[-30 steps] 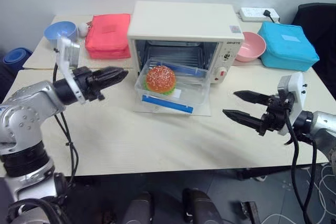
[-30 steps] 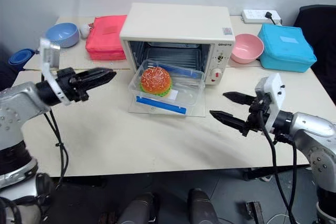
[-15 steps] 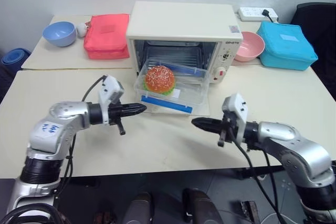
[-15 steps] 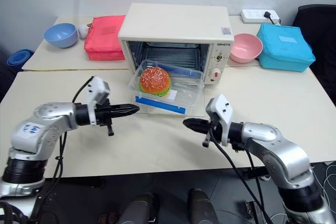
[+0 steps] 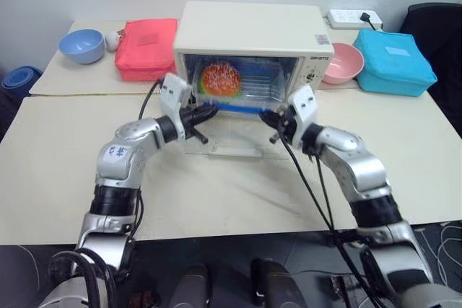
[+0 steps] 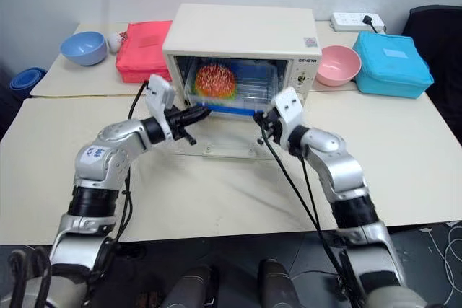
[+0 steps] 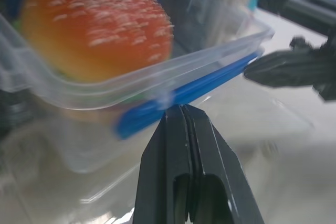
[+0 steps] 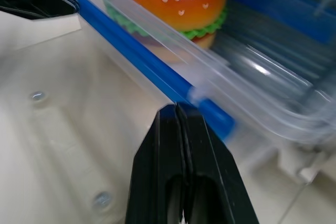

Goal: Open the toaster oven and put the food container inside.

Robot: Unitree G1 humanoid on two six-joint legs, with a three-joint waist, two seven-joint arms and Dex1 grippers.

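- The food container [image 8: 173, 51] is seen as clear, glossy plastic with smooth blue strips.
- The toaster oven [image 5: 249, 30] is finished in matt cream.
- Matt black fingers [image 7: 184, 182] are shown.
- The pink bag [image 5: 148, 48] looks like cloth.
- The table [image 5: 231, 200] is smooth and pale.

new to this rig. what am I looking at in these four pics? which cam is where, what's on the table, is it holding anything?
It is a two-armed humanoid robot. The two wide pictures come from a stereo camera on its head, looking down over both arms. The two close-ups come from a camera on each wrist, looking along that gripper's black fingers.

On the table stands the toaster oven with its glass door dropped open. The food container, clear with a burger inside, sits at the oven's mouth. The left gripper and right gripper are both shut, with their tips against the blue strip on the container's near side. Neither holds anything. Behind are a red bag, a blue bag and two bowls.
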